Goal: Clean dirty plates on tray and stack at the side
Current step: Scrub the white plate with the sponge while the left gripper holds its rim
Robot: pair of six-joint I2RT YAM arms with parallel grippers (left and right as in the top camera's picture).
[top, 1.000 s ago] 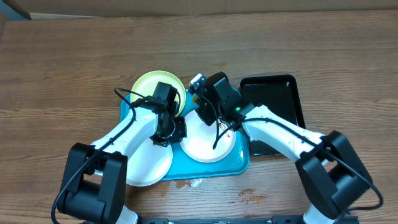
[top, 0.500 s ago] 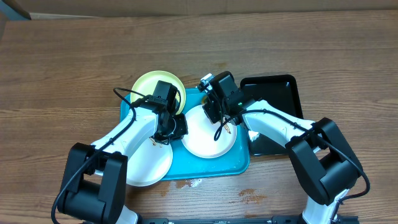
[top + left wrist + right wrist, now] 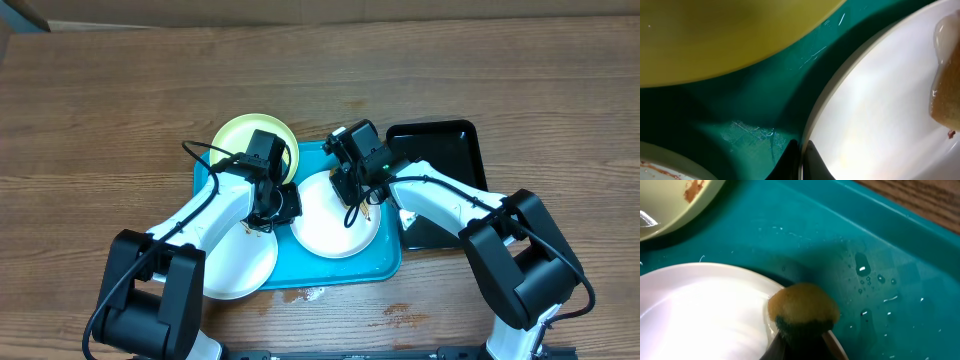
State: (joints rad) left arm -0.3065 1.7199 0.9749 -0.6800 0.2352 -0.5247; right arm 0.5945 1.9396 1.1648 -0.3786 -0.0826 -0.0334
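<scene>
Wooden table (image 3: 100, 100) carries a turquoise tray (image 3: 370, 268) by its near edge, with a black tray (image 3: 450, 150) just beside its right side. Of 3 plates, the yellow plate (image 3: 235, 140) sits on the tray's far-left corner, a white plate (image 3: 235, 275) overhangs its near-left corner, and the middle plate (image 3: 335, 230) lies inside. The left gripper (image 3: 800, 152) pinches the middle plate's left rim. The right gripper (image 3: 802, 345) is clamped on a sponge (image 3: 802, 305) at its far rim.

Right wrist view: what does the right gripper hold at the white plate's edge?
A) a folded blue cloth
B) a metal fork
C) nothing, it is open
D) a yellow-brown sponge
D: the right gripper is shut on a yellow-brown sponge, which sits at the rim of the white plate on the tray.
</scene>
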